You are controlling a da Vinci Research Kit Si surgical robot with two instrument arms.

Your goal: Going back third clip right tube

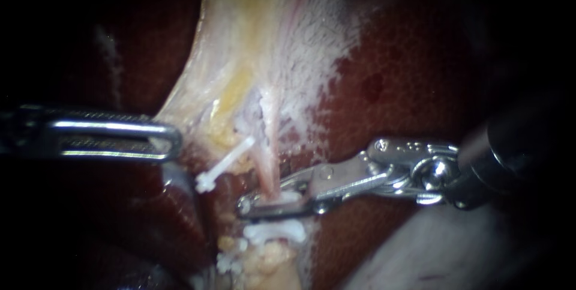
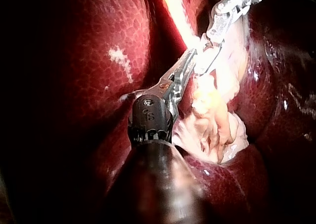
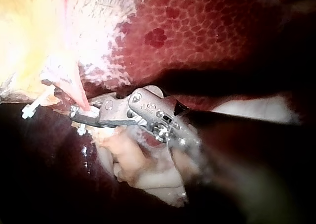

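The right tube (image 1: 268,167) is a pink strand running down from the pale gallbladder (image 1: 258,38). My right instrument (image 1: 255,203) comes in from the right. Its jaws stand open on either side of this tube, and a white clip (image 1: 282,197) lies between them. Another white clip (image 1: 275,230) sits on the tube just below the jaws. In the right wrist view the jaws of the right instrument (image 3: 79,111) straddle the pink tube (image 3: 79,93). My left instrument (image 1: 171,141) is shut on the gallbladder's pale edge, as its own view confirms (image 2: 193,58).
A slanted white clip (image 1: 223,167) sits on the neighbouring tube to the left. Dark red liver (image 1: 408,74) surrounds the field. Yellow fatty crumbs (image 1: 270,257) lie below the clips. A pale fold of tissue (image 1: 456,248) fills the lower right.
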